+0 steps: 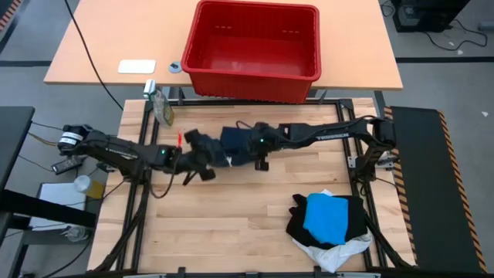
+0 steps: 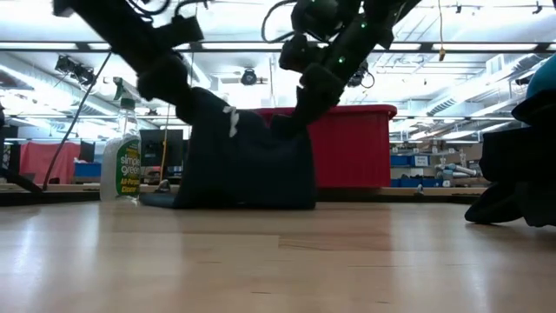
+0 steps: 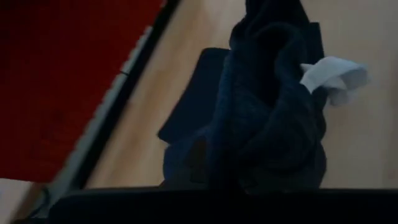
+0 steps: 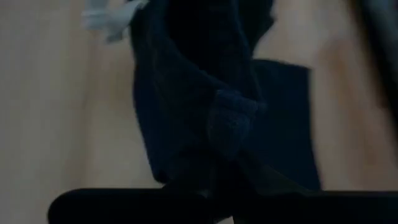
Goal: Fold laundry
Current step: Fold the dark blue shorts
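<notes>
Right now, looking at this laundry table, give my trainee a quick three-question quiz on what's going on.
1. True or false: both grippers hold the dark navy garment partly up off the table.
2. What lies on top of the pile at the table's near right corner? A) bright blue cloth B) a spray bottle C) a red towel
3. What stands beyond the table's far edge?

Key: 1 true. 2 A. 3 the red basket.
</notes>
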